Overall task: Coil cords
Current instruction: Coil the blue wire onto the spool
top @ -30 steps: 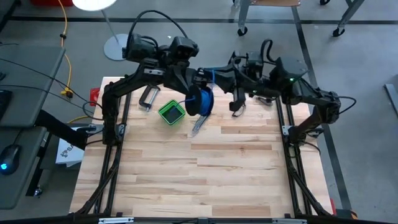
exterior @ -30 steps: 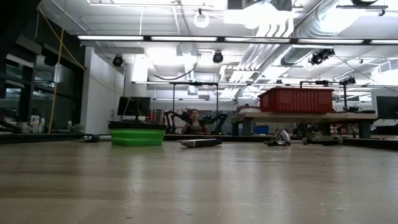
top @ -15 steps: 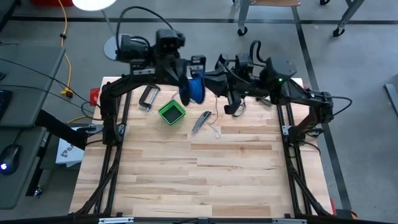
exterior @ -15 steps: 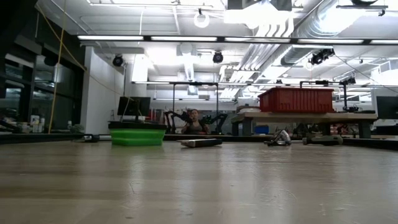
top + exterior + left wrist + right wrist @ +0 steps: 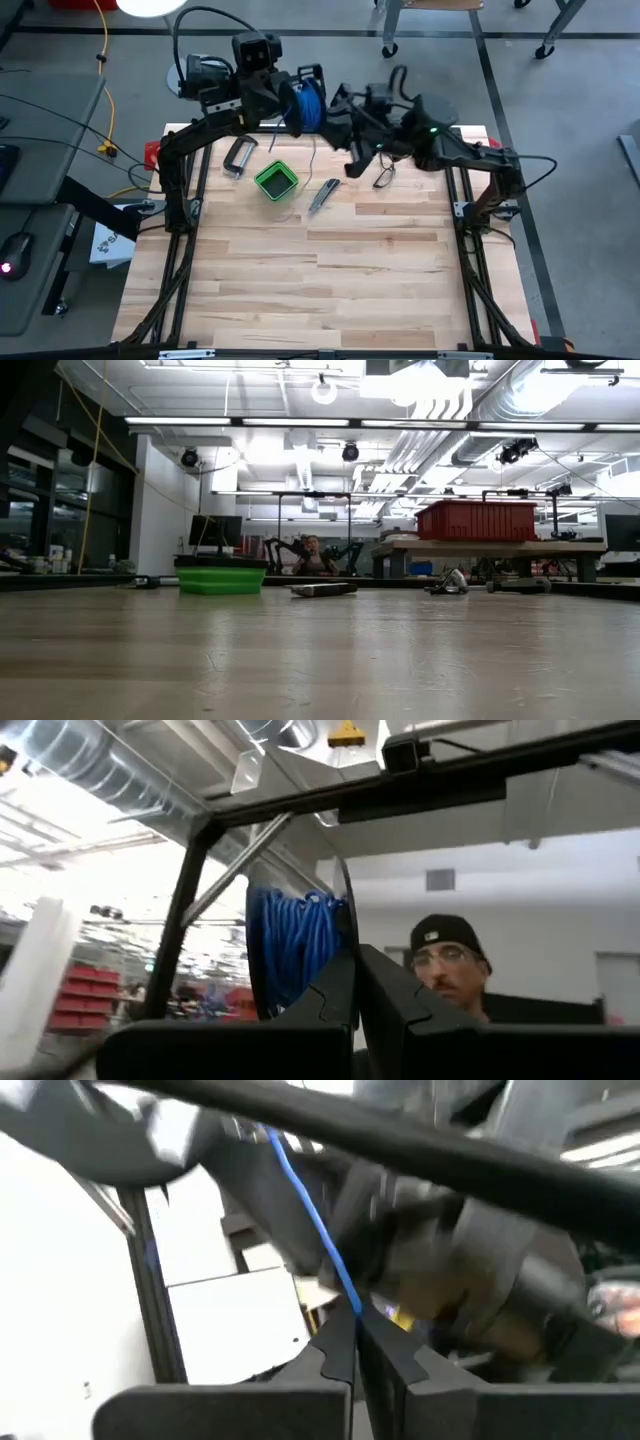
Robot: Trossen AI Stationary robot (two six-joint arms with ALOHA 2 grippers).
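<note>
Wooden table [image 5: 320,660], green box [image 5: 221,580] — far edge, red bin [image 5: 476,520]

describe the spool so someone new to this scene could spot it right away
Look at the far edge of the wooden table, where the two dark arms meet. The spool hangs there in the air, clamped in the left gripper, above and behind the green box. It is the only thing wound with bright blue wire.

The table [image 5: 330,280] is pale butcher-block wood, its strips smooth with a soft sheen. The box [image 5: 276,181] below the left gripper [image 5: 291,100] looks like glossy green plastic. The wire [image 5: 295,948] wound on the spool [image 5: 310,100] in that gripper is a blue, plastic-coated strand, faintly shiny. Both arms are matt black. The folding knife [image 5: 322,195] near the box looks like dull grey metal.
</note>
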